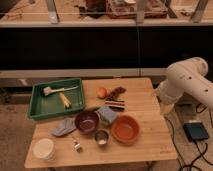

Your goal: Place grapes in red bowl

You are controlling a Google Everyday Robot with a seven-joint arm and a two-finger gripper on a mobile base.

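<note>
- Lying on the wooden table (150,147), the grapes (118,92) sit well behind the red bowl (125,129), apart from it.
- An orange fruit (102,92) lies behind the red bowl and to its left, just beside the grapes.
- A dark striped block (115,104) lies between the grapes and the red bowl.
- A maroon bowl (87,121) stands left of the red bowl, with a blue-grey cloth (107,115) between the two.
- A small metal cup (101,137) stands near the red bowl's front left.
- A green tray (56,97) lies far left of the red bowl, further back.
- The white arm (187,85) bulks to the right of the red bowl, beyond the table's edge; the gripper (162,96) at its lower end is well apart from the bowl, and I cannot tell whether it is apart or together.
</note>
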